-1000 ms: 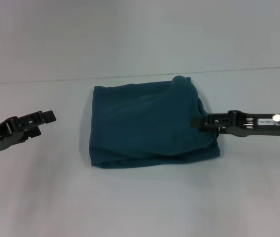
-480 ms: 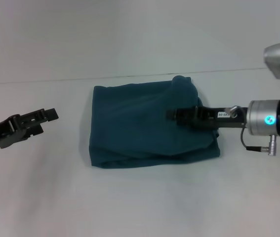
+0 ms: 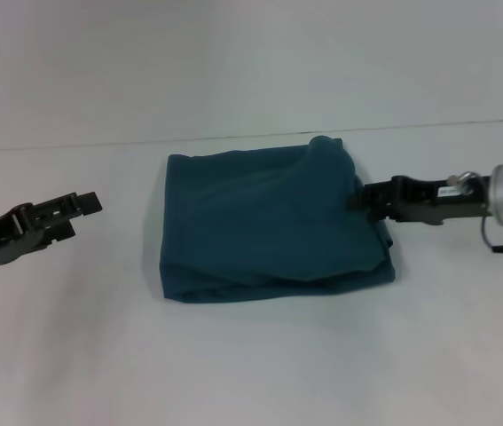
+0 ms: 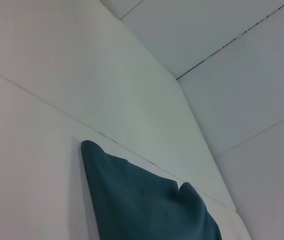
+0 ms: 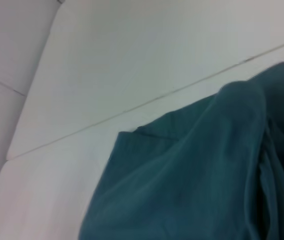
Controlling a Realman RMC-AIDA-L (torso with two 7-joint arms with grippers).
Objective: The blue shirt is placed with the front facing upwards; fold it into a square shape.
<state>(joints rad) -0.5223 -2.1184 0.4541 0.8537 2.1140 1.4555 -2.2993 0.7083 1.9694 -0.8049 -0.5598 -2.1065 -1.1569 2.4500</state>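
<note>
Blue shirt (image 3: 269,226) folded; right pincer (image 3: 356,201) at its edge.

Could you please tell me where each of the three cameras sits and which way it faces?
Head view: on the robot's head, looking forward and down at the blue shirt folded on the table; shows the left gripper off to the shirt's left and the right gripper at its right edge.
Left wrist view: faces the shirt's far corner and the wall; no own body.
Right wrist view: close over the shirt; no own body.
All three share the shirt.
</note>
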